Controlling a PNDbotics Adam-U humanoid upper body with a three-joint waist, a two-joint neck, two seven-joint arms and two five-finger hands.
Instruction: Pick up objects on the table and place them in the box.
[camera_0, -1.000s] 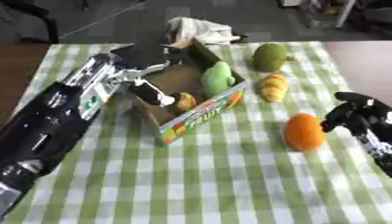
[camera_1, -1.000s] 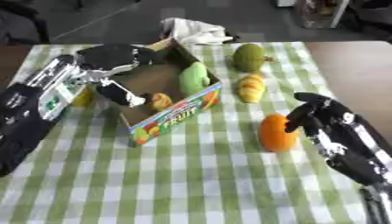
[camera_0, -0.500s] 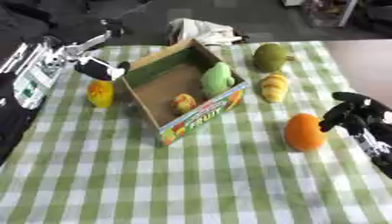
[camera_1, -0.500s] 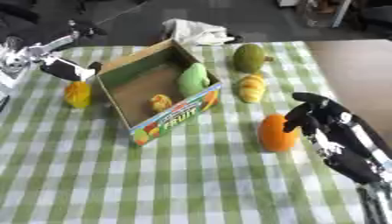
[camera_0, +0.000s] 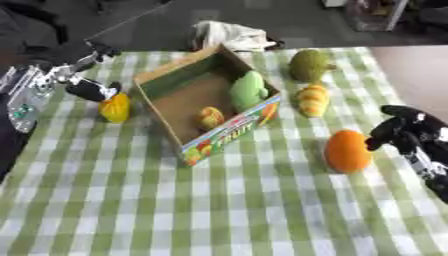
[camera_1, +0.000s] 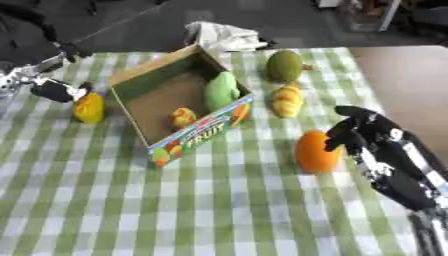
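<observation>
Two rounded fruits sit in cardboard box (camera_0: 166, 80); right hand (camera_1: 363, 131) curled (empty).

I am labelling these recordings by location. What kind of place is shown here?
Probably an indoor lab or test room made to look like a kitchen table: a green checked tablecloth, a cardboard fruit box, toy-like fruit such as the orange, and a dark floor behind.

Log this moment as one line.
left hand: at yellow fruit | right hand: beside orange | box: two items inside
</observation>
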